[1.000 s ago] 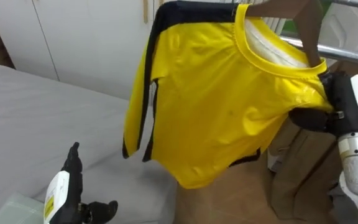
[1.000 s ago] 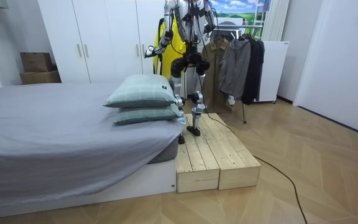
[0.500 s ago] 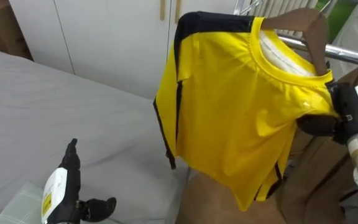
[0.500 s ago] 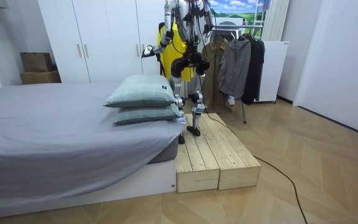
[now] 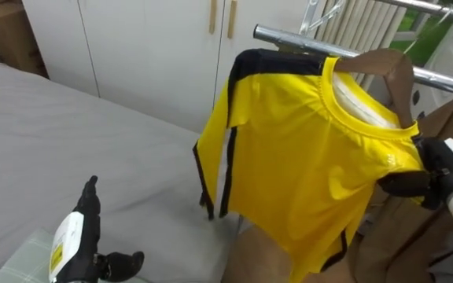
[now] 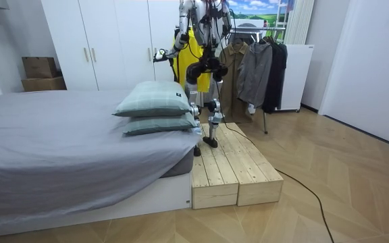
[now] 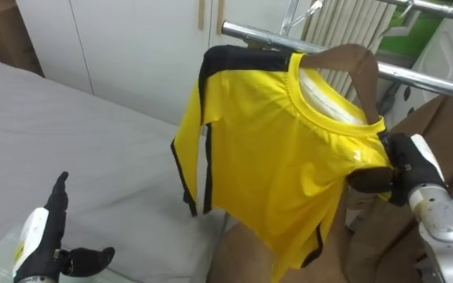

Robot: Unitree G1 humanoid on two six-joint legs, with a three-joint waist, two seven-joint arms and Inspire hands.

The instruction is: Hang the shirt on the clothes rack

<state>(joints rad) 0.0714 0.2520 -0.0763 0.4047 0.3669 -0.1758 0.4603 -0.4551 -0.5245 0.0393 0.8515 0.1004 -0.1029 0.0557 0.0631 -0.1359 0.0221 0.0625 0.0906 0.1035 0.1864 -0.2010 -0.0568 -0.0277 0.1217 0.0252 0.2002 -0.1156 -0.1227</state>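
Yellow shirt (image 5: 305, 157): black-trimmed, on a brown hanger (image 5: 388, 67), held up in front of the robot and beside the white wardrobe (image 5: 148, 47).
Right robot hand (image 5: 431, 169): dark fingers clamped on the shirt's shoulder at the hanger's end. The grip looked the same as a second before.
Left robot hand (image 5: 85, 236): low over the grey bed (image 5: 69, 134), fingers straight, thumb out, holding nothing.
Rail (image 5: 285, 38): metal bar across the top of the eye views. The hanger's top lay across it.
Change: over the last second the head view swung toward the rack, so more of the rail came into sight where only its right part had shown. The shirt's body had bulged out to the left, and it now hung straighter below the collar.
Stance: the robot stood on the wooden platform (image 6: 228, 162), between the bed and the rack of hung clothes (image 6: 255, 67).
Hook: hidden, so it could not be told whether it was over the rail.
Meaning: the hanger had probably reached rail height, with hooking on and letting go still to do.
Risk: slippery cloth could slide off the free end of the hanger.
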